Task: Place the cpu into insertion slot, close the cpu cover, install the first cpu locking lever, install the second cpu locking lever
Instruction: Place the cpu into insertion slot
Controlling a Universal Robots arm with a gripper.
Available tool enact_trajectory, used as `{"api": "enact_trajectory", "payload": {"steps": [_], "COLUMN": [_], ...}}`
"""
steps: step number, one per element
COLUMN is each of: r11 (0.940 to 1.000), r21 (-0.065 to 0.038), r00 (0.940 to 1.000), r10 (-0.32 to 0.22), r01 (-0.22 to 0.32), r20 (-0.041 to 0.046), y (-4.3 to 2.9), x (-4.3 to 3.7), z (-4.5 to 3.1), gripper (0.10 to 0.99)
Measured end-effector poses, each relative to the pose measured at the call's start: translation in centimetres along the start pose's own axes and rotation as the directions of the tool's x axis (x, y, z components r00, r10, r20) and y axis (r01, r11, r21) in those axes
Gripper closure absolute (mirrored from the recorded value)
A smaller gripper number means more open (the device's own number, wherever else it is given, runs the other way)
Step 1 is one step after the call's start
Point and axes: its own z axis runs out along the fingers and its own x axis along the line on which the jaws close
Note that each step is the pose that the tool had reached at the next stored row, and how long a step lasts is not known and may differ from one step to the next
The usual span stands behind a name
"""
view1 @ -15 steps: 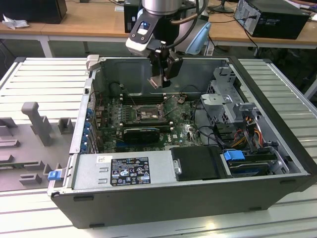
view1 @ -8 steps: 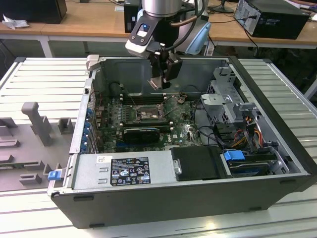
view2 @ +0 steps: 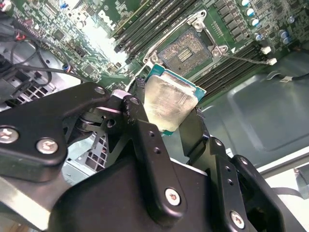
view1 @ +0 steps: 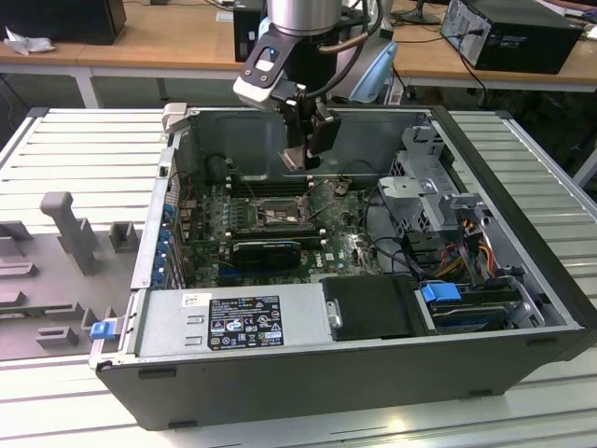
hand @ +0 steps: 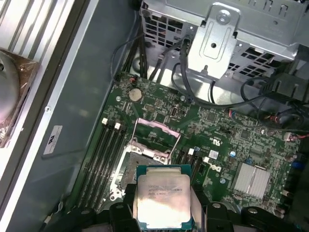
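Note:
My gripper (view1: 306,154) hangs inside the open computer case (view1: 308,373), above the green motherboard (view1: 345,247). It is shut on the cpu (hand: 163,195), a flat square chip with a pale silvery face and teal edge, also seen held between the black fingers (view2: 140,125) in the second wrist view as the cpu (view2: 171,104). The insertion slot (view2: 186,50) lies bare below and slightly ahead of the chip; in the first wrist view the cpu hides part of the insertion slot (hand: 126,166). The cpu cover (hand: 155,126) stands raised at the slot's far edge. A thin lever wire (view2: 240,58) lies swung out beside the slot.
Long black memory slots (hand: 104,154) flank the socket. A black expansion card (view1: 270,250) lies in front of it, then the power supply (view1: 233,322). A metal drive cage (view1: 424,177) and loose cables (view1: 466,252) fill the exterior view's right. Grey fixtures (view1: 65,224) stand outside the case.

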Motion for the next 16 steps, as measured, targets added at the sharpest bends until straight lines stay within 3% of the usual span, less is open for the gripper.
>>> {"api": "enact_trajectory", "payload": {"steps": [8, 10, 12, 16], "r11": [0.9955, 0.9896, 0.988, 0.9836], "r21": [-0.002, -0.003, -0.004, -0.005], "r00": [0.9955, 0.9895, 0.9879, 0.9835], "r10": [0.095, 0.144, 0.154, 0.18], "r01": [-0.095, -0.144, -0.154, -0.18], "r20": [0.0092, 0.0136, 0.0145, 0.0166], "y": [-0.06, -0.09, -0.81, -0.93], "x": [-0.01, -0.02, 0.21, 0.25], "z": [0.7, 1.0, 1.06, 1.12], "gripper": [0.557, 0.557, 0.557, 0.557]}}
